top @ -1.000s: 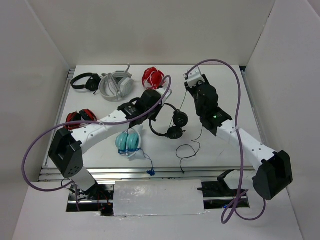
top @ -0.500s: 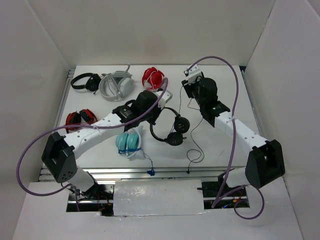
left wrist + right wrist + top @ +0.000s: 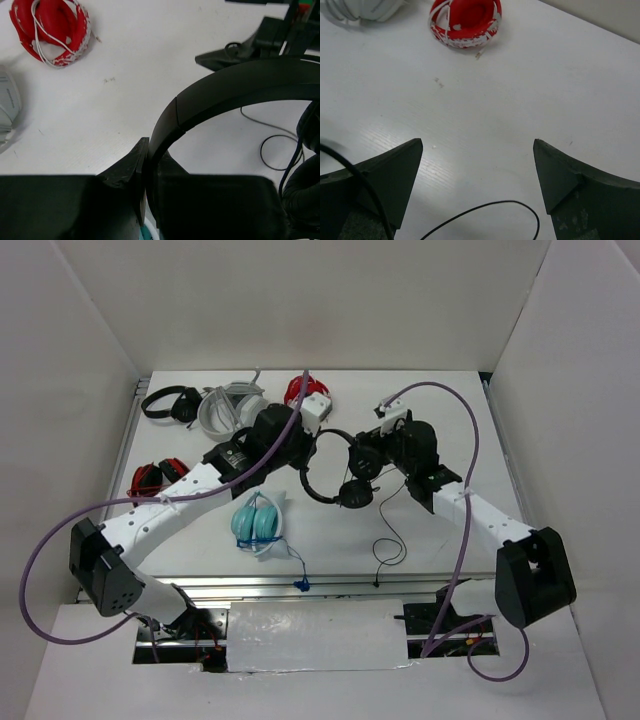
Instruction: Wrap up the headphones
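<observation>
The all-black headphones (image 3: 352,494) hang above the middle of the table. My left gripper (image 3: 306,448) is shut on their thin headband (image 3: 225,95), which arcs out to the right between the pinched fingers (image 3: 131,170). The thin black cable (image 3: 386,540) trails down from the earcups onto the table towards the front edge. My right gripper (image 3: 368,454) sits just right of the earcups, and in the right wrist view it (image 3: 477,150) is wide open with the thin black cable curving between the fingers. A loop of the cable (image 3: 485,210) lies on the table below it.
Teal headphones (image 3: 257,522) with a blue cable (image 3: 300,585) lie front left of centre. Red-and-black headphones (image 3: 158,477) sit at the left edge. At the back are another black pair (image 3: 170,402), a white pair (image 3: 232,408) and a wrapped red pair (image 3: 465,20).
My left gripper has carried the headphones up and towards the back. My right gripper has opened wide and swung left, close to the earcups.
</observation>
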`<action>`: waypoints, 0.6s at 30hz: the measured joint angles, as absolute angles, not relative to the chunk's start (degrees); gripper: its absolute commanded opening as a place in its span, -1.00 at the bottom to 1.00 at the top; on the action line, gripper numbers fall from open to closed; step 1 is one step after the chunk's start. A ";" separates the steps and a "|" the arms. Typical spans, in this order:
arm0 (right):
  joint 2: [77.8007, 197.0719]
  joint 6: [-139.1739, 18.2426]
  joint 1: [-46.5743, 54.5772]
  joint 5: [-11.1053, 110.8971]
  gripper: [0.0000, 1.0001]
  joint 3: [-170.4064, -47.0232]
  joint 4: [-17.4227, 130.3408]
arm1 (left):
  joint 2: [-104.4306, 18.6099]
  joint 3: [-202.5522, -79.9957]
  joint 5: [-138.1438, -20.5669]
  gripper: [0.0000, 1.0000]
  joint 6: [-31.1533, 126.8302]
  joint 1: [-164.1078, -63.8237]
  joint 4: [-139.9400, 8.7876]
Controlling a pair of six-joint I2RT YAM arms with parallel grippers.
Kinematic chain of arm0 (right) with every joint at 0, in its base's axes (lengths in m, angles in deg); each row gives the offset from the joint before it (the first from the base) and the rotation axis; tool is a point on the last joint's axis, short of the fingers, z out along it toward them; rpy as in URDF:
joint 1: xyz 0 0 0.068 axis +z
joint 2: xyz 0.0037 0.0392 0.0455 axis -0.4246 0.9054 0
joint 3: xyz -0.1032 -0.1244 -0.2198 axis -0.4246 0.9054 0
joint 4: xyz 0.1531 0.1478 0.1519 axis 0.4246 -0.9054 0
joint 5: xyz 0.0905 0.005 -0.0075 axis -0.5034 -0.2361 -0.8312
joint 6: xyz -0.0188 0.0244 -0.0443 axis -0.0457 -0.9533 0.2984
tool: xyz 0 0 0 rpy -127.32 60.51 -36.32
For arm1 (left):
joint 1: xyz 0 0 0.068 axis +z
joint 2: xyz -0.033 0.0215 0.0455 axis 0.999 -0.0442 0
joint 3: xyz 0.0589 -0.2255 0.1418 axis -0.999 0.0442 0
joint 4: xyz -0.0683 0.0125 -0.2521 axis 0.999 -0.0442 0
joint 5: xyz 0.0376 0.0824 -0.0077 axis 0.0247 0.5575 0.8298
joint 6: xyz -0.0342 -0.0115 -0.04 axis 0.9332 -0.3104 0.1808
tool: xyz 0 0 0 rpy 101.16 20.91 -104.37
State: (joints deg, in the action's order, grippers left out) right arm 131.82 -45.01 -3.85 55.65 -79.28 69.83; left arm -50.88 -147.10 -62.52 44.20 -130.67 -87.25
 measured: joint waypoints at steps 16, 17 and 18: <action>125.96 -50.54 -9.55 36.67 0.99 -72.94 74.73 | -48.45 -160.78 -63.96 -1.00 53.10 -127.98 -91.14; 127.27 -51.15 -9.31 36.57 0.99 -73.09 75.45 | -49.06 -162.88 -63.94 -1.00 53.47 -127.78 -91.82; 128.56 -51.72 -9.12 36.46 0.99 -73.29 75.82 | -49.59 -164.65 -63.91 -1.00 53.93 -127.58 -92.02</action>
